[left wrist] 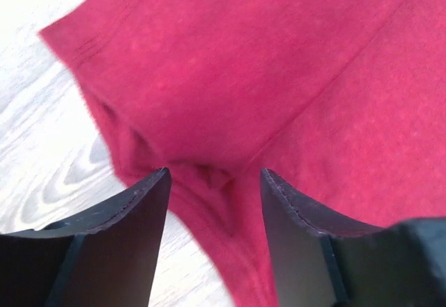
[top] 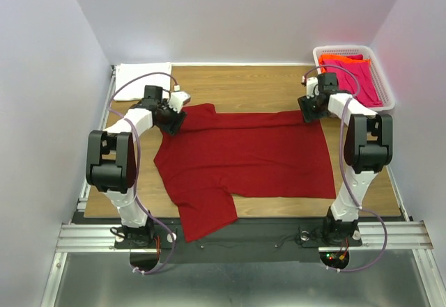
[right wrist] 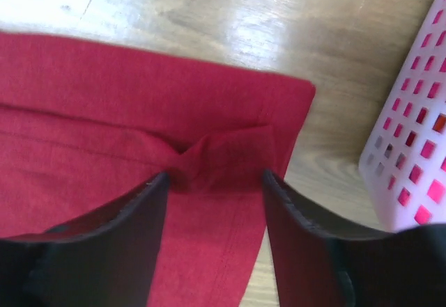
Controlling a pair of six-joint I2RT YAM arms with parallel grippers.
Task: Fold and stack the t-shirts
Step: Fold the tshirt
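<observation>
left gripper (left wrist: 214, 175) spread over dark red t-shirt (top: 244, 154), right gripper (right wrist: 214, 175) spread over its puckered corner

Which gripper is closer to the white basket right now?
Right. The right gripper is at the far right corner of the dark red t-shirt, close beside the basket; the left gripper is at the shirt's far left edge, well away.

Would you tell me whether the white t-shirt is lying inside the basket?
No, the white t-shirt lies on the table at its far left corner, while the basket stands at the far right.
</observation>
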